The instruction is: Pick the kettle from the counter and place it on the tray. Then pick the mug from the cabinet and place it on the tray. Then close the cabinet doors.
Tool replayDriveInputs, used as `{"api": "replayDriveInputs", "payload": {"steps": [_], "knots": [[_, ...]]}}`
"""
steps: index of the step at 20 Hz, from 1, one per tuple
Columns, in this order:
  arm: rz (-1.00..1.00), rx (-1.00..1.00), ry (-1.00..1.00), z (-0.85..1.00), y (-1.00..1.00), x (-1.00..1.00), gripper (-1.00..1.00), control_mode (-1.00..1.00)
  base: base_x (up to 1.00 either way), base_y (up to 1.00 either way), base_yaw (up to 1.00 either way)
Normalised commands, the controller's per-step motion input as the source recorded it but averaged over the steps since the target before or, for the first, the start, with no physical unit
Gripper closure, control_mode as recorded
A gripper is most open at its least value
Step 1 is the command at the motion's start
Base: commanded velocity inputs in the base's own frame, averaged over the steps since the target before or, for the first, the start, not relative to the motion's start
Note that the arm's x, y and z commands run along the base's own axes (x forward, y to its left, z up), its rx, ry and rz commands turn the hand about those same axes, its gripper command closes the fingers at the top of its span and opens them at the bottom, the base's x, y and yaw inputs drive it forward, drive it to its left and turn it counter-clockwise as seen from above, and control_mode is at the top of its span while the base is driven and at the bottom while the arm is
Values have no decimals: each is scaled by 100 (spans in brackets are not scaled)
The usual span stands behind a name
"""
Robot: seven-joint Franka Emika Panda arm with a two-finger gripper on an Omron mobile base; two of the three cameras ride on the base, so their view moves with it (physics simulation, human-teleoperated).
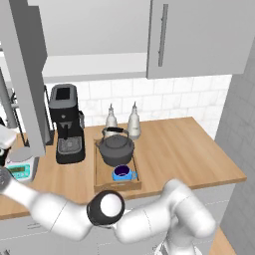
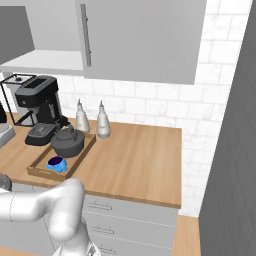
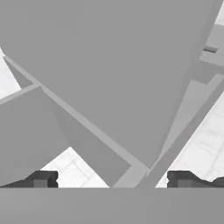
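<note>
The dark grey kettle (image 1: pixel 116 147) (image 2: pixel 67 141) stands on the wooden tray (image 1: pixel 98 172) (image 2: pixel 86 146) on the counter (image 1: pixel 179 144). The small blue mug (image 1: pixel 122 173) (image 2: pixel 56 163) sits on the tray just in front of the kettle. The cabinet's left door (image 1: pixel 22 74) stands swung open and its pale shelf (image 1: pixel 94 62) is bare. The right door (image 1: pixel 199 35) (image 2: pixel 140 40) is shut. My arm stretches to the left, toward the open door. In the hand view my gripper (image 3: pixel 113 179) is open and empty, its fingertips (image 3: pixel 41 179) wide apart close to a flat grey door panel (image 3: pixel 109 65).
A tall black coffee machine (image 1: pixel 65 122) (image 2: pixel 37 102) stands left of the tray. Two pale bottles (image 1: pixel 133 119) (image 1: pixel 111 117) stand behind it against the tiled wall. A small scale (image 1: pixel 20 169) lies at the counter's left. A grey wall (image 1: pixel 239 124) bounds the right.
</note>
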Motion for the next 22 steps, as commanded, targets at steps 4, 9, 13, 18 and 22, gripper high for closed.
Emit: {"api": "replayDriveInputs", "payload": {"steps": [4,9,13,18,22], "knots": [[-6,14,-22,8,-14,5,-100,-100,0,0,0],[-13,16,-11,2,-64,2,-100,-100,0,0,0],[-14,18,-14,21,-83,0,-100,-100,0,0,0],[-11,21,-12,25,-93,0,-100,-100,0,0,0],[-9,17,-11,9,-100,0,-100,-100,0,0,0]]}}
